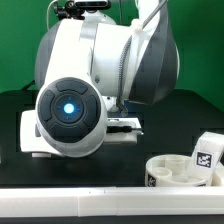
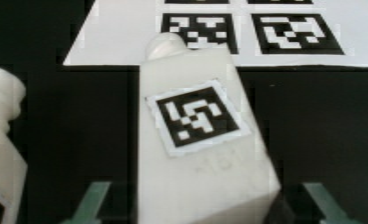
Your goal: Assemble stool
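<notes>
In the wrist view a white blocky stool leg [image 2: 202, 120] with a square tag on top lies on the black table. It runs lengthwise between my gripper's [image 2: 207, 205] two fingers. The jaws are closed on the leg, one finger [image 2: 96, 200] on each side of the leg. Another white stool part [image 2: 0, 130] lies close beside the leg. In the exterior view the round ring-shaped seat [image 1: 183, 170] sits at the lower right with a tagged leg [image 1: 207, 151] just behind it. The arm's own body hides the gripper there.
The marker board [image 2: 124, 40] lies just beyond the leg's far end. A long white bar [image 1: 90, 205] runs along the table's front edge. The arm's large joint [image 1: 68, 112] blocks the middle of the exterior view.
</notes>
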Tool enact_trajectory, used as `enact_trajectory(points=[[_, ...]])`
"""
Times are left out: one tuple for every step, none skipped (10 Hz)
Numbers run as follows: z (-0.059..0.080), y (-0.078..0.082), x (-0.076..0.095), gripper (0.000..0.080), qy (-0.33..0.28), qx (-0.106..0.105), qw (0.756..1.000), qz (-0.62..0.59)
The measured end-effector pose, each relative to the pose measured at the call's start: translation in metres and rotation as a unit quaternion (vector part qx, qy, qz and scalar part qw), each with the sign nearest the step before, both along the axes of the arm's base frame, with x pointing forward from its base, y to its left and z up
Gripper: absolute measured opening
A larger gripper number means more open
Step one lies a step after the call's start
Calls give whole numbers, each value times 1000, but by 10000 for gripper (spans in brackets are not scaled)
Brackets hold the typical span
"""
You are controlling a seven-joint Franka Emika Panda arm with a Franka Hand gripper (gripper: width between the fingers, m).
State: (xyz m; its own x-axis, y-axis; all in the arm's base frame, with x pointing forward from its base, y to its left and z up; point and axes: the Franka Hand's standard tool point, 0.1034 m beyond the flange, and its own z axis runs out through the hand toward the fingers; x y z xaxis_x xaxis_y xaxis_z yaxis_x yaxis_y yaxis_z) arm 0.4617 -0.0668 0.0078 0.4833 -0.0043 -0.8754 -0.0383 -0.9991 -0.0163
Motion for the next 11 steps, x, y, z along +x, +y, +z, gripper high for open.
enact_trajectory(points=[[2, 0, 2, 324, -1, 1, 1000, -2], [12, 2, 10, 324, 0, 4, 1000, -2], [24, 2, 20, 324, -3, 4, 1000, -2], [35, 2, 29, 324, -6, 3, 1000, -3], [54, 5, 35, 324, 5, -8, 1000, -10], [70, 7, 45, 325, 7, -15, 1000, -12], [74, 7, 50, 325, 1, -16, 1000, -11], [68, 6, 50, 325, -5, -16, 1000, -10], [65, 6, 53, 325, -16, -17, 1000, -9], [64, 5, 56, 325, -24, -18, 1000, -9], [60, 4, 67, 325, -69, -21, 997, -5]])
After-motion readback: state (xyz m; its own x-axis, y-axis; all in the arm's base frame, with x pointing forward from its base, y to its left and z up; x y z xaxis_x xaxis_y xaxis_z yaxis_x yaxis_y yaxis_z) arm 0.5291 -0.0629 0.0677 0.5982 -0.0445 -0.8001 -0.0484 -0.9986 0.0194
